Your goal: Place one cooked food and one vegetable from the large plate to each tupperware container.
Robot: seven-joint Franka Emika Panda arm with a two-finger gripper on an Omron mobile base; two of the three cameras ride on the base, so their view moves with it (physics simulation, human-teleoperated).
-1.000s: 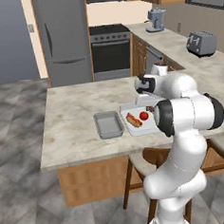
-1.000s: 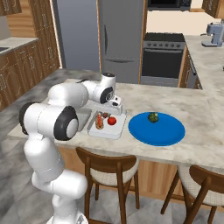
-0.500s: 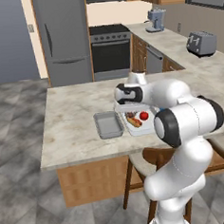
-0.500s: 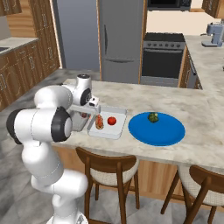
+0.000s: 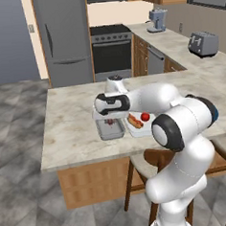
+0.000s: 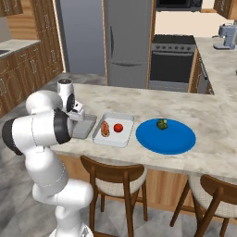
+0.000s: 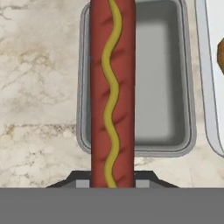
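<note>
Hand view: sausage (image 7: 112, 92) held over grey container (image 7: 175, 87)

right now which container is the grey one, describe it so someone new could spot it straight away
On the marble island counter, a big blue plate lies on one side with two trays beside it. The grey container is the tray farther from the plate, under the gripper holding the sausage. It is smaller, deeper, darker and empty, unlike the whitish tray beside it.
</note>
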